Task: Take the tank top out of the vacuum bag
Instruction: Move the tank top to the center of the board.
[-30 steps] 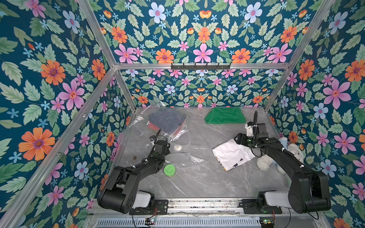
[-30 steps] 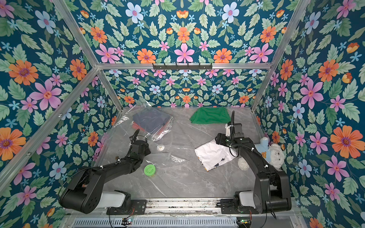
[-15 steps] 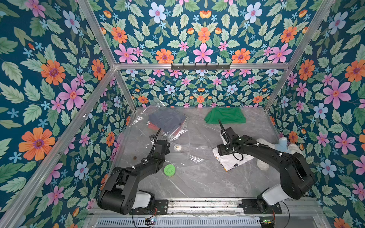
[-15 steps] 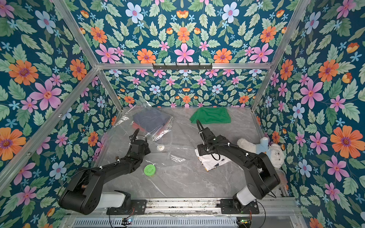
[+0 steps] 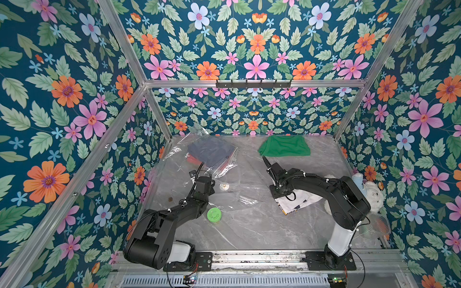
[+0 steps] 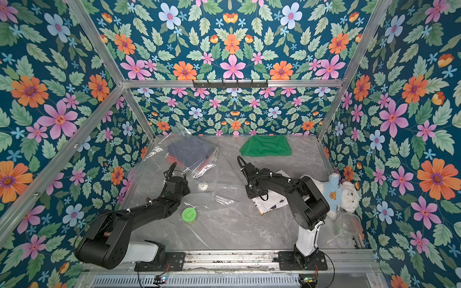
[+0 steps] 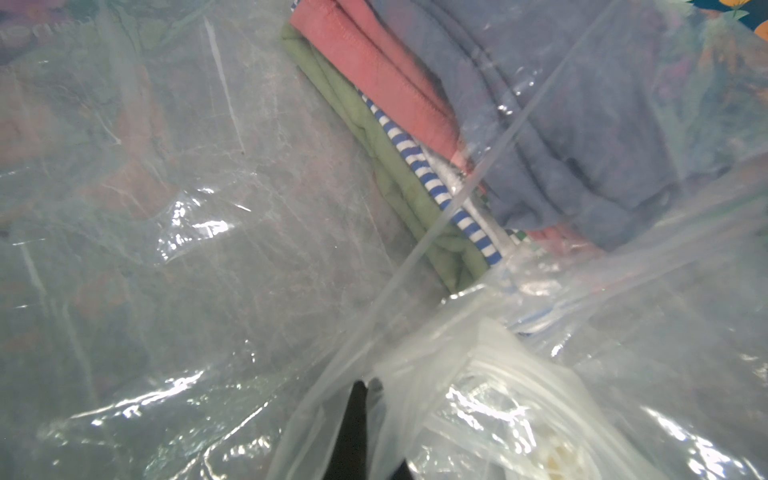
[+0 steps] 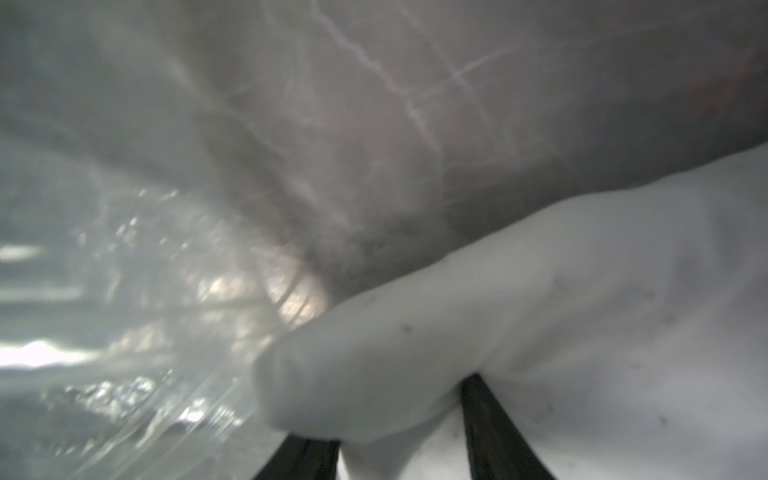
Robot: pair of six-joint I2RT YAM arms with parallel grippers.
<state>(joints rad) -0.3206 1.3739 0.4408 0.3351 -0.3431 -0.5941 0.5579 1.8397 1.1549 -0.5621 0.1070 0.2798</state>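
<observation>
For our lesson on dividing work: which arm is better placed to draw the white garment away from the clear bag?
Probably right: right gripper straddles a fold of the white garment; left gripper is shut on the vacuum bag.

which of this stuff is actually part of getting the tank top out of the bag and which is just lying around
In the job: vacuum bag; folded clothes stacked inside it; left gripper, pinching the bag film; right gripper, astride a fold of the white printed garment.
Lying about: green garment; green-lidded jar; teddy bear; clear plastic dish.
</observation>
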